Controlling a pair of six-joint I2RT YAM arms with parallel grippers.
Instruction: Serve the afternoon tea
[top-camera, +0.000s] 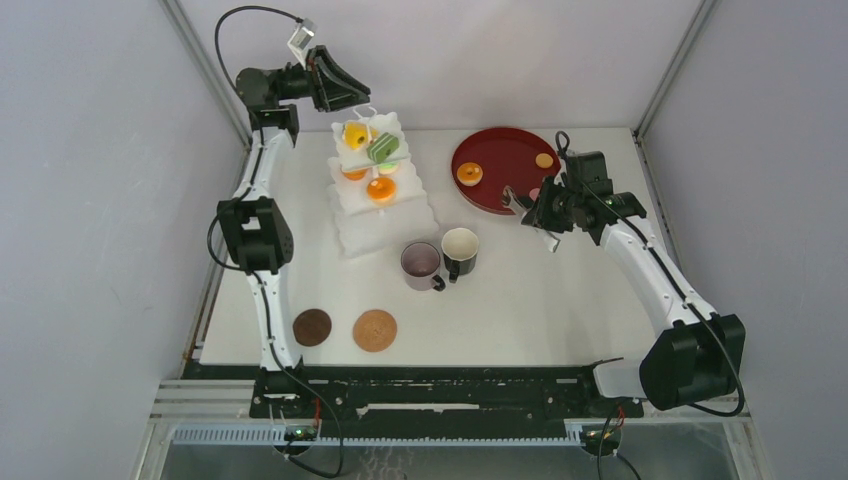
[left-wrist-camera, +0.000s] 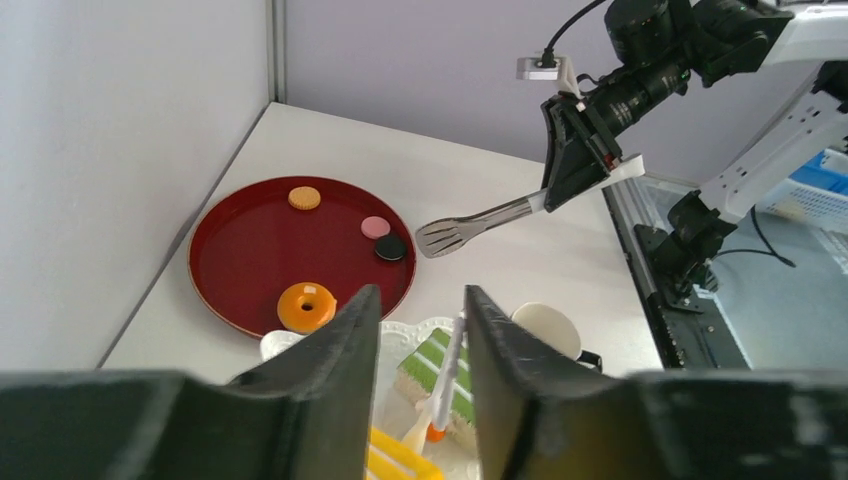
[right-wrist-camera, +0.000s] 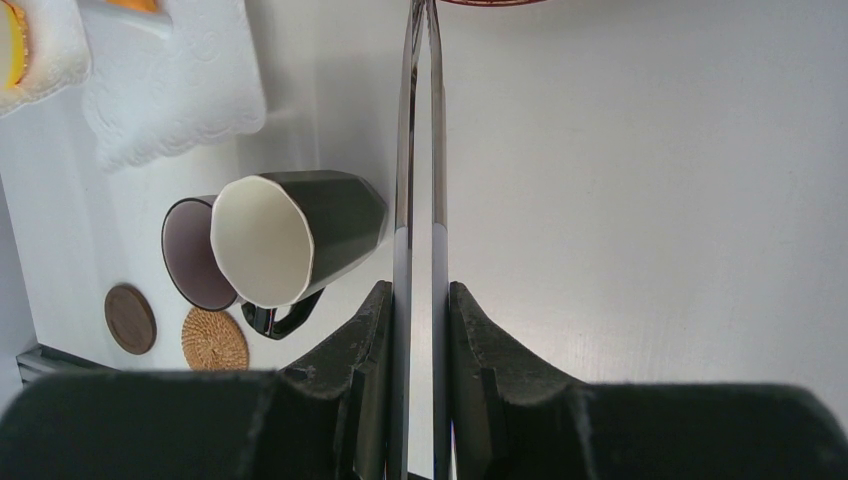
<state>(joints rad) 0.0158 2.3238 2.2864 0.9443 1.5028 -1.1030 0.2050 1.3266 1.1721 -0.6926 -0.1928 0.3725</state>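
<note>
The white three-tier stand (top-camera: 385, 225) holds yellow (top-camera: 354, 133), green (top-camera: 383, 148) and orange (top-camera: 381, 189) pastries. My left gripper (top-camera: 335, 85) hovers above its top. In the left wrist view its jaws (left-wrist-camera: 420, 295) stand apart around the stand's thin white top stem (left-wrist-camera: 447, 360), which lies against the right finger, over the green pastry (left-wrist-camera: 440, 370). My right gripper (top-camera: 545, 210) is shut on the metal tongs (right-wrist-camera: 420, 150), whose tips reach the tray's edge. The mauve mug (top-camera: 421, 263) and the black mug (top-camera: 460, 250) stand together mid-table. Two brown coasters (top-camera: 312, 326) (top-camera: 375, 330) lie near the front left.
The dark red tray (top-camera: 505, 145) at the back right holds an orange ring pastry (top-camera: 469, 174), a small biscuit (top-camera: 544, 160), and pink (left-wrist-camera: 375, 227) and black (left-wrist-camera: 390, 247) rounds. Walls close in at the left, back and right.
</note>
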